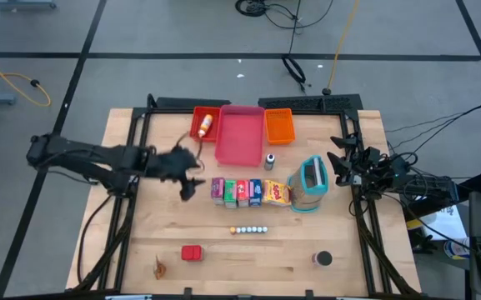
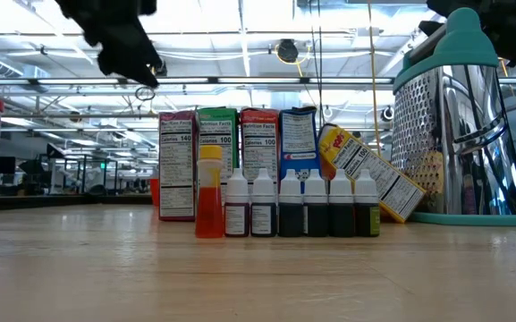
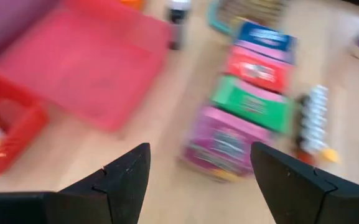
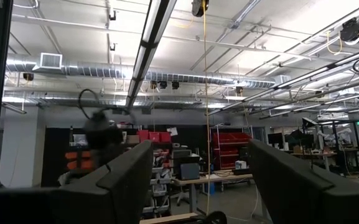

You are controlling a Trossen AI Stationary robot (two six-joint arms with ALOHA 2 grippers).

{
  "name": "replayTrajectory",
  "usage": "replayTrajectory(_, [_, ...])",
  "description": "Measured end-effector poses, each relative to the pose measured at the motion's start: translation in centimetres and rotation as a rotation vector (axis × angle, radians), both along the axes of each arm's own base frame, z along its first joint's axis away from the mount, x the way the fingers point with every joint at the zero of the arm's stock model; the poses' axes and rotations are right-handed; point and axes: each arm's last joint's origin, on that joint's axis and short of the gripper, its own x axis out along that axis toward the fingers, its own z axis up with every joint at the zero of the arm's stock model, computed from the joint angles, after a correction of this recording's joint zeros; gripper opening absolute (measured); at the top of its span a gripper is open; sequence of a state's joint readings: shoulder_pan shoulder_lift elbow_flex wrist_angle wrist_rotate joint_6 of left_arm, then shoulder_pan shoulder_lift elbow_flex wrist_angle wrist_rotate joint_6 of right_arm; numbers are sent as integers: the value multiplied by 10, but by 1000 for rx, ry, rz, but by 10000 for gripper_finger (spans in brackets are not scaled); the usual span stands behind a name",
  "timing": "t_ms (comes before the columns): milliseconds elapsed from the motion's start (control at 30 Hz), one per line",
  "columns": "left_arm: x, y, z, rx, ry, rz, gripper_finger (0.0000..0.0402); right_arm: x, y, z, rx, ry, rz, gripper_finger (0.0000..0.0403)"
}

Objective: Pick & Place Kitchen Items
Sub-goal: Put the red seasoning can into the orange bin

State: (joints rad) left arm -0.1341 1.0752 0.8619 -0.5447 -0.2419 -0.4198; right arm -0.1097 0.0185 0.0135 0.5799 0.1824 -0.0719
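Right, the left gripper (image 1: 192,185) is out over the wood, just to the left of the purple box (image 1: 217,190), fingers (image 3: 120,180) spread apart with nothing between them. From the left wrist camera that purple box (image 3: 219,142) sits dead ahead between the two dark fingers, and behind it run the green box (image 3: 252,102), the red box (image 3: 258,68) and the blue box (image 3: 265,37), one touching the next in a row. Past the blue box the yellow box (image 1: 277,192) leans over (tilted, clearly, in the low view) back against the blue one, its foot by the teal-and-white grater (image 1: 311,183). Just on the near side of the boxes lies the line of tiny bottles (image 1: 248,229); in the low view those bottles (image 2: 293,206) stand upright, side by side, in front of the row. Beyond the boxes, on the far side of the table, the pink tray (image 1: 239,133) sits between the red tray (image 1: 204,123), which has an orange-and-white item in it, and the orange tray (image 1: 279,126). A small dark-capped bottle (image 1: 269,160) stands alone between the pink tray and the blue box. Well clear of the purple box, towards the near edge, there's the red block (image 1: 192,252), and far along that edge the dark round can (image 1: 323,259). The right gripper (image 1: 340,164) waits just past the grater at the table's right side, jaws wide, empty, its camera pointed out at the room.
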Motion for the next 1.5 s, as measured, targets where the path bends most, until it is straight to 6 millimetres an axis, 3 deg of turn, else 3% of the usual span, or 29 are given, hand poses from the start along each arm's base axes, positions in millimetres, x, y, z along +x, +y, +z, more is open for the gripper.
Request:
replayTrajectory(233, [-3, -63, -13, -17, 4, -62, 273, 0, 0, 0, 6, -1, 3, 254])
replayTrajectory(533, [-7, -116, -31, -122, -2, -78, 273, 0, 0, 0, 6, -1, 4, 254])
replayTrajectory(767, [5, -141, -35, -96, 54, -87, 273, 1, 0, -1, 7, 9, 4, 254])
replayTrajectory(1100, [24, -174, -28, 33, 367, -115, 273, 2, 0, -3, 37, 30, 19, 254])
replayTrajectory(1500, [22, -199, -39, -94, 481, -142, 273, 1, 0, -2, 29, 21, 7, 254])
